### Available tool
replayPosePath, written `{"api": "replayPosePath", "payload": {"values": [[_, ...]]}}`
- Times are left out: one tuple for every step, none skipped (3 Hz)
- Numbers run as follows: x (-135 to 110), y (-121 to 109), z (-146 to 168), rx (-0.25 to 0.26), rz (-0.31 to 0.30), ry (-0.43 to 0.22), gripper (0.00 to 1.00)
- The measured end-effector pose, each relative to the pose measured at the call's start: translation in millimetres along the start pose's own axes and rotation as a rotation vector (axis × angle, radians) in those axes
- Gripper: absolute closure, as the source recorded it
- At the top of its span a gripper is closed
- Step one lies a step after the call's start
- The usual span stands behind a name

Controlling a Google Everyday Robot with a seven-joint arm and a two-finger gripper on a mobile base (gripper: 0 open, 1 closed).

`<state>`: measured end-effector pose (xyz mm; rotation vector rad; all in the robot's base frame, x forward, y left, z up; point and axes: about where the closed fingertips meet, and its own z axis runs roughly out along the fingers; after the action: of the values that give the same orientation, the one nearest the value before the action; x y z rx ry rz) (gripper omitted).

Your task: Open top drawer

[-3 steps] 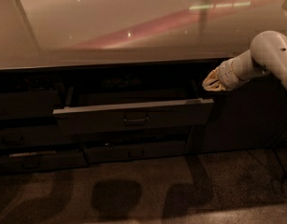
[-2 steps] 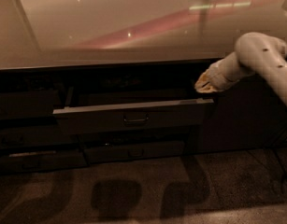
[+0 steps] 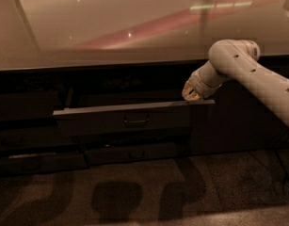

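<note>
Now the top drawer (image 3: pixel 125 120) is jutting over open floor (image 3: pixel 219 192), the gripper (image 3: pixel 193 93) sitting at its upper right corner, grip unreadable.

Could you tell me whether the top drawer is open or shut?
Open: the top drawer juts forward of the cabinet face, top edge exposed. The gripper sits at its right top corner.

Top drawer (image 3: pixel 97 119) stands pulled out beneath the bench (image 3: pixel 111 36), above a lower drawer (image 3: pixel 111 155), with the pincer (image 3: pixel 193 93) at its upper right edge.
</note>
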<state>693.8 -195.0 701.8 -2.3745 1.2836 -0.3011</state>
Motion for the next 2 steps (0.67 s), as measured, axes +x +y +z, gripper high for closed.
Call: {"api": "replayPosePath", "payload": {"values": [[3.3,5.0,1.3,0.058,0.01,-0.1,1.0],[-0.5,-4.1,-1.5,0.107,-0.015,-0.151,1.0]]}}
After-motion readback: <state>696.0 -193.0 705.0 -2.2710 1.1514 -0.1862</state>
